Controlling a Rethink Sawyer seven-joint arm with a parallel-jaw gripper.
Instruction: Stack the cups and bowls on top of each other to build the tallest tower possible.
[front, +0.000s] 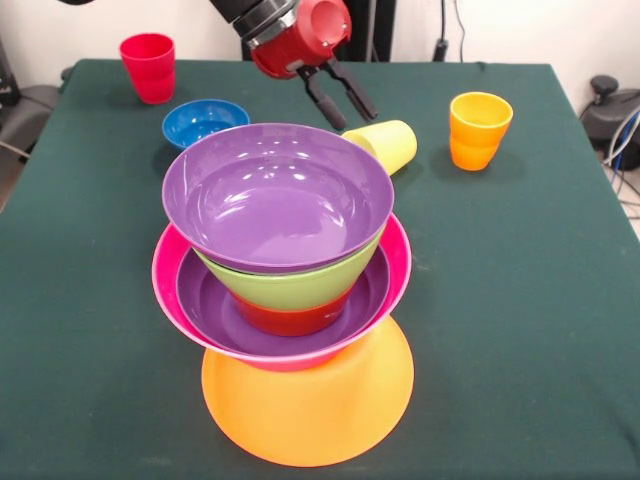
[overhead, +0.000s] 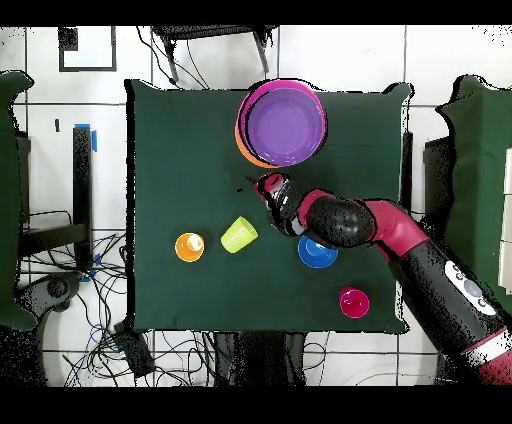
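Observation:
The tower stands near the front: an upturned orange bowl (front: 305, 405) carries a hot pink bowl (front: 398, 262), a purple bowl (front: 215, 310), a red-orange bowl (front: 290, 320), a lime green bowl (front: 290, 285) and a wide purple bowl (front: 278, 195) on top. It also shows in the overhead view (overhead: 282, 122). My gripper (front: 352, 118) is open and empty, hanging just behind the tower and above the pale yellow cup (front: 388, 143), which lies on its side. In the overhead view my gripper (overhead: 262, 186) is between the tower and the yellow cup (overhead: 238, 234).
A small blue bowl (front: 205, 120) sits behind the tower at left. A red cup (front: 148, 66) stands at the far left corner. An orange cup (front: 479, 130) stands upright at the right. The green table (front: 520, 300) spreads to the right.

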